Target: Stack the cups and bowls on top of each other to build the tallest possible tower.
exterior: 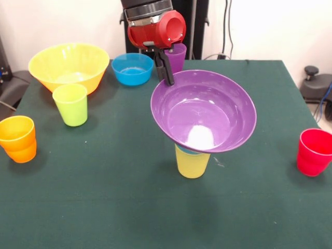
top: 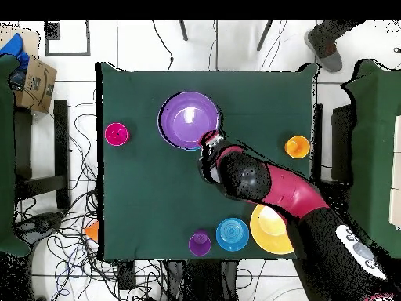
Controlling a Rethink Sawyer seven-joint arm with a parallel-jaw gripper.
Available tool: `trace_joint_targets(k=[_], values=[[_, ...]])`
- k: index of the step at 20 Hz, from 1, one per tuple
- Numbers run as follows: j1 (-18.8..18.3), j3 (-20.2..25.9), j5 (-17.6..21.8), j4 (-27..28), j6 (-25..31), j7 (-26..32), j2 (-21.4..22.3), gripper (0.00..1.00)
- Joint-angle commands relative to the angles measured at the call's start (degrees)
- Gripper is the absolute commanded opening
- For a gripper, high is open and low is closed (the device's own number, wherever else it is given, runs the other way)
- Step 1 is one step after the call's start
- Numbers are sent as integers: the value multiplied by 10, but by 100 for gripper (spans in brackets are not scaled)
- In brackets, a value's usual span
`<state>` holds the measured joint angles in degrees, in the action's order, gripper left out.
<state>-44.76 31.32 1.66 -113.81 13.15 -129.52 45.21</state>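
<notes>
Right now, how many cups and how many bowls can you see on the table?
Cups: 5 (lime cup, orange cup, red cup, purple cup, yellow cup)
Bowls: 3 (yellow bowl, blue bowl, purple bowl); a blue sliver under the purple bowl may be a fourth.
Total: 8 sure.

Front camera faces robot; overhead looks down; both share table point(exterior: 104, 171).

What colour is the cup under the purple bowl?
Yellow cup, seen best in the front view, beneath the purple bowl.
</notes>
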Motion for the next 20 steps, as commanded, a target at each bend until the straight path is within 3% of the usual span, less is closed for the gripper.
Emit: trace_joint_targets(k=[1,18,19,20], values=[[26,-29,46,8,49,14,-1,0],[32,-30,52,-17,32,2,5,0],[37,-35,58,-19,22,-3,9,100],[40,-38,61,-19,22,-2,11,100]])
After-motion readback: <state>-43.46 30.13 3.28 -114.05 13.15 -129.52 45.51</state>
